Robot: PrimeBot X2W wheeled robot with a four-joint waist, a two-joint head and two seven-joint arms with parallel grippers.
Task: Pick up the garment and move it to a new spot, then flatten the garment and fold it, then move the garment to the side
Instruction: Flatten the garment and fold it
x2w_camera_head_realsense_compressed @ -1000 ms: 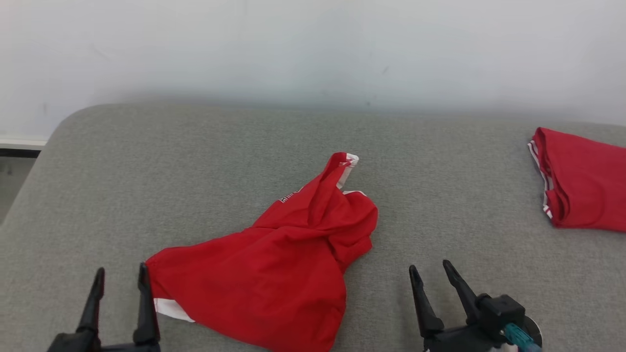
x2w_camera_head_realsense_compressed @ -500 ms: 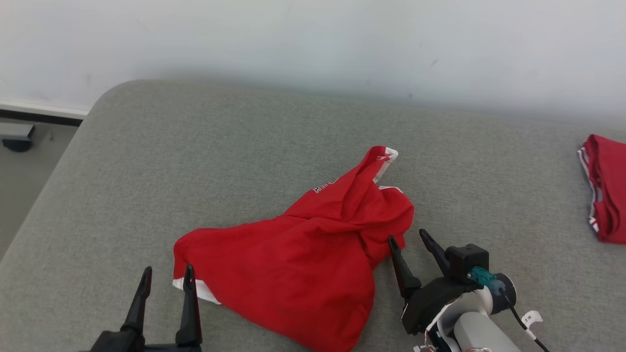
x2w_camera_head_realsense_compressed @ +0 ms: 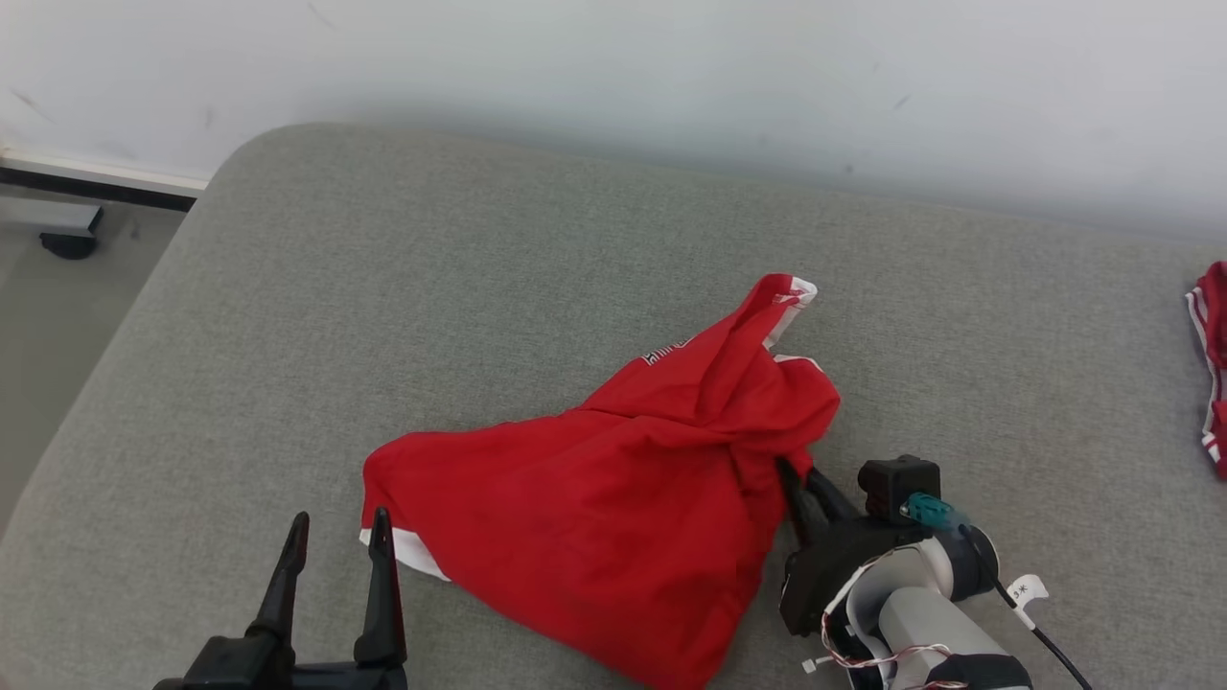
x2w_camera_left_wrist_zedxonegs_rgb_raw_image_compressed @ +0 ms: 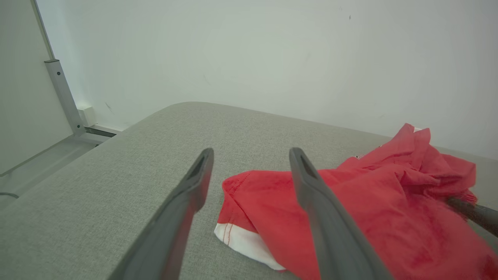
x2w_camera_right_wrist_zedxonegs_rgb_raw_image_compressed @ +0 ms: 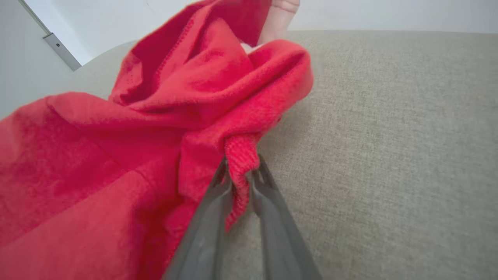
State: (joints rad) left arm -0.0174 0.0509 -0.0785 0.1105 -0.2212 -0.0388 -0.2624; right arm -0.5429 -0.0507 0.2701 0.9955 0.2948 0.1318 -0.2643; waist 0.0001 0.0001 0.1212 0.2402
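A crumpled red garment point(x2w_camera_head_realsense_compressed: 613, 489) with white trim lies in a heap on the grey cushion point(x2w_camera_head_realsense_compressed: 479, 249). My right gripper point(x2w_camera_head_realsense_compressed: 800, 471) reaches in from the lower right and is shut on a bunched fold at the garment's right edge; in the right wrist view the red cloth point(x2w_camera_right_wrist_zedxonegs_rgb_raw_image_compressed: 239, 155) is pinched between the two fingers point(x2w_camera_right_wrist_zedxonegs_rgb_raw_image_compressed: 210, 217). My left gripper point(x2w_camera_head_realsense_compressed: 337, 533) stands open just left of the garment's white hem point(x2w_camera_head_realsense_compressed: 407, 551), touching nothing. The left wrist view has the garment point(x2w_camera_left_wrist_zedxonegs_rgb_raw_image_compressed: 350, 202) ahead and to the right of the spread fingers point(x2w_camera_left_wrist_zedxonegs_rgb_raw_image_compressed: 194, 182).
A second red garment point(x2w_camera_head_realsense_compressed: 1213, 364), folded, lies at the cushion's far right edge. A pale wall point(x2w_camera_head_realsense_compressed: 613, 77) backs the cushion. At the left, the cushion's rounded corner drops to the floor point(x2w_camera_head_realsense_compressed: 57, 316), where a dark foot point(x2w_camera_head_realsense_compressed: 67, 244) stands.
The head camera turned, shifting the whole picture. My right gripper moved forward to the garment's right edge and closed on a fold. The left gripper stayed open.
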